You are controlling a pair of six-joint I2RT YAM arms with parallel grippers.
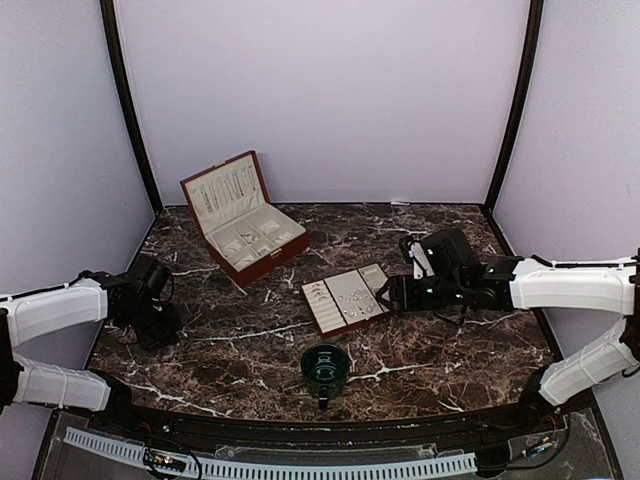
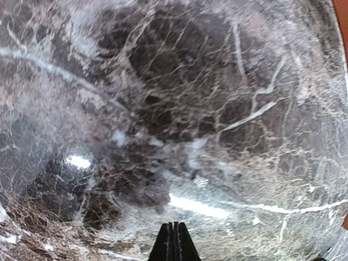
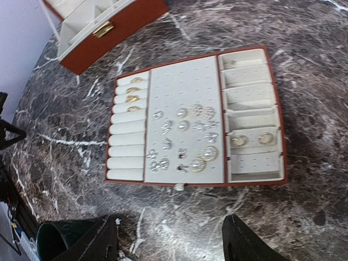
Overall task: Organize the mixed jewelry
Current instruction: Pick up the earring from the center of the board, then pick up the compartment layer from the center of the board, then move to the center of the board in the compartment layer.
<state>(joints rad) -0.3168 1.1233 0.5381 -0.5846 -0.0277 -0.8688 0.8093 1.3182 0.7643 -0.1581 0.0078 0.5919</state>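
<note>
Well, the marble bench (image 1: 450, 350) carries everything. Largest on it is the red jewellery box (image 1: 243, 215), lid up, near the far left corner, its cream compartments holding small pieces. Next, the flat red tray (image 1: 345, 297) lies about mid-bench, between the box and the near edge. The dark green cup (image 1: 326, 368) stands close to the near edge, just nearer than the tray.

My right claw (image 3: 171, 231) hangs at the tray's right-hand end, fingers spread wide with nothing between them. From its wrist camera the whole tray lies just ahead of the fingertips, and the cup's rim shows beside one finger. My left claw (image 2: 174, 225) is pressed fully together over bare marble near the left edge, well apart from the tray, gripping nothing.

The mixed jewelry (image 3: 185, 136) sits on the tray's cream padding. Silvery studs and pearl earrings cluster on the middle panel, a few gold rings (image 3: 133, 91) are tucked in the ring rolls, and two gold hoops (image 3: 251, 140) lie in a side compartment.
</note>
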